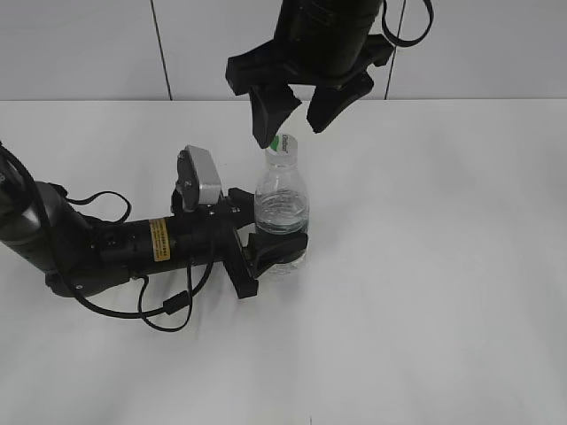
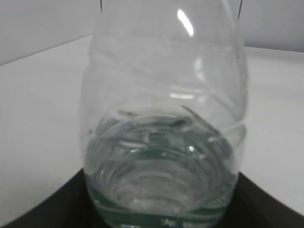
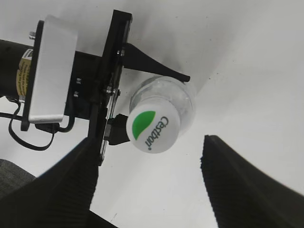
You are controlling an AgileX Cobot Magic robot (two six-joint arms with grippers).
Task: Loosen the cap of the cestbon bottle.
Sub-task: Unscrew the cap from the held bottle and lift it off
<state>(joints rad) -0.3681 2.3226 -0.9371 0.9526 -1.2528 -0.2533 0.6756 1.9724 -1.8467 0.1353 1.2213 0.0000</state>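
Left pincer (image 1: 276,251) braced the cestbon bottle (image 1: 283,208) upright near the middle of the white counter (image 1: 443,266) as the right pincer (image 1: 291,117) hung over its cap (image 3: 152,126), spread and not yet touching.

The left arm lay along the counter from the 9 o'clock side, its jaws pinching the bottle low on the body, about at the green label band. The right pincer's two fingers stood apart either side of the white cap, one at roughly 8 o'clock of it and the other at 4 o'clock in the wrist view. The step in hand appeared to be the approach to the cap; the next move would likely call for lowering, closing squarely on the cap's rim and twisting while the left grip held firm.
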